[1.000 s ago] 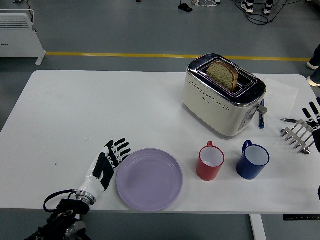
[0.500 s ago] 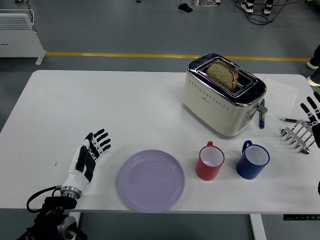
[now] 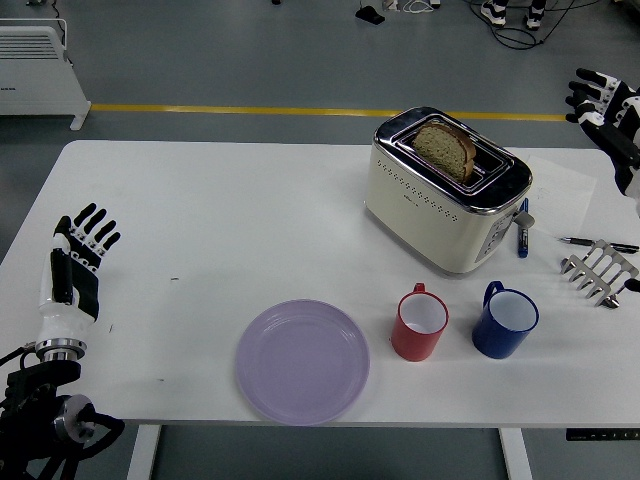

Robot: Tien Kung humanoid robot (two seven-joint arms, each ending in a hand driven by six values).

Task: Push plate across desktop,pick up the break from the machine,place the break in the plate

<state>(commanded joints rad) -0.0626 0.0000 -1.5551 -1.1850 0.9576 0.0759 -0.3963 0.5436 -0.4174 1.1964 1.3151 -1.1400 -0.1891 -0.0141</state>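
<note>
My left hand (image 3: 72, 272) is at the table's (image 3: 200, 220) left edge, fingers spread, holding nothing. My right hand (image 3: 605, 105) is raised at the far right, beyond the toaster (image 3: 440, 205), fingers loose, also empty. The plate (image 3: 302, 360) sits near the front edge, left of the red mug (image 3: 418, 323). The bread (image 3: 445, 148) stands in the toaster slot.

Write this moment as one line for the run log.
left hand: open, at table's left edge | right hand: open, raised at far right | plate: near edge, empty | bread: in toaster
</note>
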